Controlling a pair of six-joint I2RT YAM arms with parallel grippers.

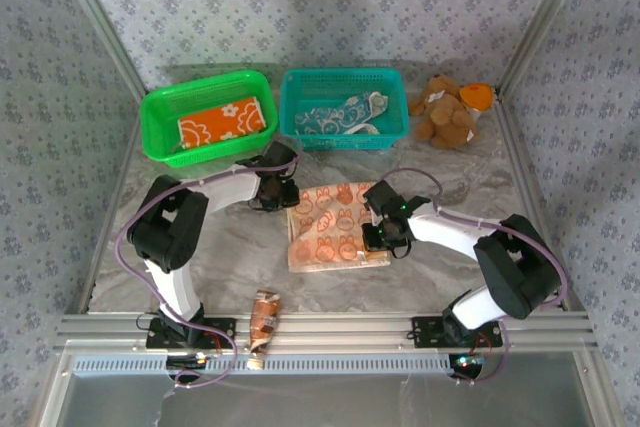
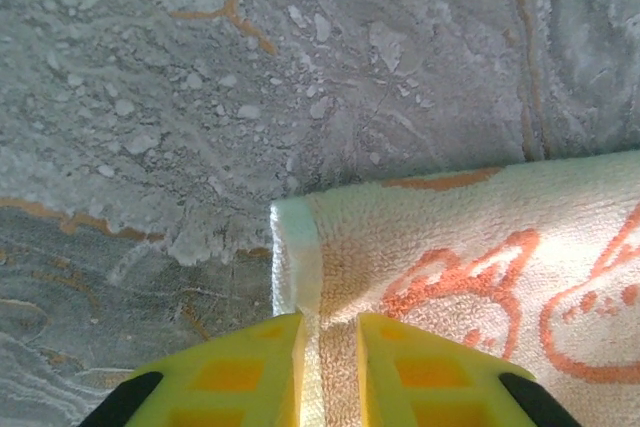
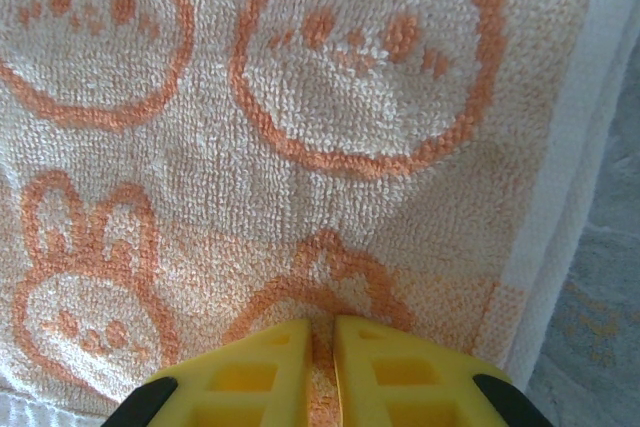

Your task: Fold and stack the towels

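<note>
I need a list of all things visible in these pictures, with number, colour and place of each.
table: 1, grey marbled, under everything
green basket: 1, green, far left
teal basket: 1, teal, far centre
orange towel: 1, orange and white, in green basket
teal towel: 1, teal and white, in teal basket
peach towel: 1, peach with orange animals, table centre
teddy bear: 1, brown, far right
small packet: 1, brown and white, table's near edge
left gripper: 1, yellow fingers, slightly open at peach towel's corner
right gripper: 1, yellow fingers, slightly open at peach towel
</note>
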